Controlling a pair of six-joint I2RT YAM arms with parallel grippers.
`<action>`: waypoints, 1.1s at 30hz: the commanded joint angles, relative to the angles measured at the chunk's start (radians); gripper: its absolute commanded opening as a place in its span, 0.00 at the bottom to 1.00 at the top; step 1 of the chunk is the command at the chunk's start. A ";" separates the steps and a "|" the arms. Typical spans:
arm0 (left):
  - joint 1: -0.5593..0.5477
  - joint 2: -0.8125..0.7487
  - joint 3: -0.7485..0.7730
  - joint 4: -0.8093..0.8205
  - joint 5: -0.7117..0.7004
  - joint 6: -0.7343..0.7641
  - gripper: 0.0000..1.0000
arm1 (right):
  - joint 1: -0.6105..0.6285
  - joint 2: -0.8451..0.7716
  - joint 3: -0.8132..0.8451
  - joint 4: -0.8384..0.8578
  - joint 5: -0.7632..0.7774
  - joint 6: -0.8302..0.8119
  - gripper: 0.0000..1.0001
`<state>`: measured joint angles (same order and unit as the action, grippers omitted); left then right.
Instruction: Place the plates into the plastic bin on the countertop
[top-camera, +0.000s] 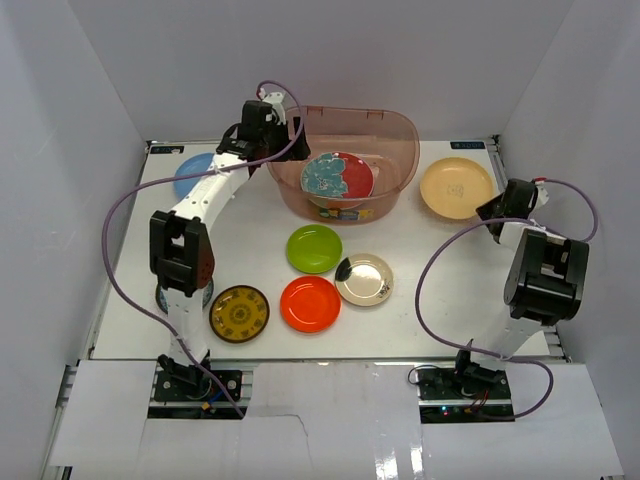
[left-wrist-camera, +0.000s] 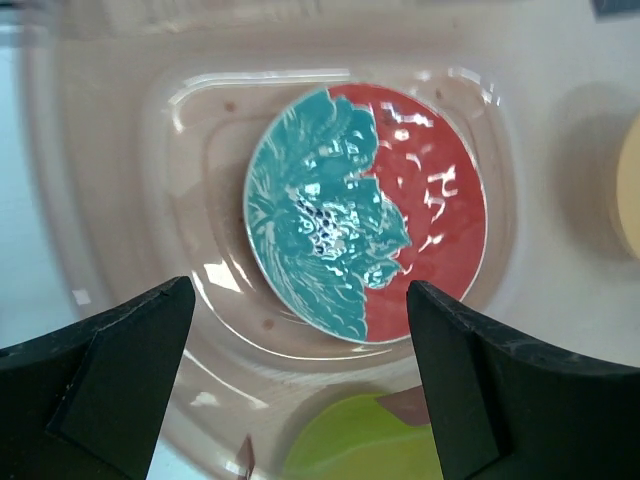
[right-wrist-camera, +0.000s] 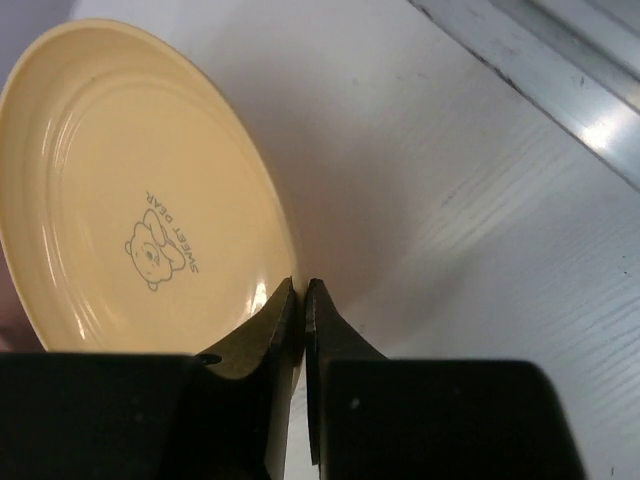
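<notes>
The plastic bin (top-camera: 392, 135) stands at the back centre with a red-and-teal patterned plate (top-camera: 337, 177) lying flat inside. My left gripper (top-camera: 270, 115) hovers over the bin's left rim, open and empty; its wrist view looks down on that plate (left-wrist-camera: 365, 213) between the spread fingers (left-wrist-camera: 300, 345). My right gripper (top-camera: 497, 208) is shut on the near rim of the tan plate (top-camera: 456, 187), which has a small bear print (right-wrist-camera: 130, 190); the jaws (right-wrist-camera: 302, 292) pinch its edge. On the countertop (top-camera: 440, 300) lie green (top-camera: 314, 248), orange-red (top-camera: 310, 303), cream (top-camera: 364, 279) and brown-gold (top-camera: 239, 313) plates.
A light blue plate (top-camera: 190, 172) lies at the back left, partly behind my left arm. Another dish (top-camera: 165, 297) is mostly hidden under the left arm's elbow. White walls enclose the table. The green plate shows through the bin wall in the left wrist view (left-wrist-camera: 360, 445).
</notes>
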<state>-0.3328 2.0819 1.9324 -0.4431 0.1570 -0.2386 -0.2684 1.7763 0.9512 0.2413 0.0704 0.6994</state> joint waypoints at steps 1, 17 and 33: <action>0.029 -0.215 -0.079 0.075 -0.193 -0.091 0.98 | -0.003 -0.202 0.003 0.124 -0.011 0.002 0.08; 0.561 -0.376 -0.783 0.334 -0.073 -0.630 0.98 | 0.308 0.043 0.766 -0.282 -0.394 -0.314 0.08; 0.612 0.015 -0.521 0.319 -0.068 -0.626 0.92 | 0.482 0.327 0.982 -0.451 -0.314 -0.462 0.55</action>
<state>0.2779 2.0590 1.3693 -0.0975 0.0830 -0.8642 0.2039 2.1323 1.8511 -0.2188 -0.2531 0.2798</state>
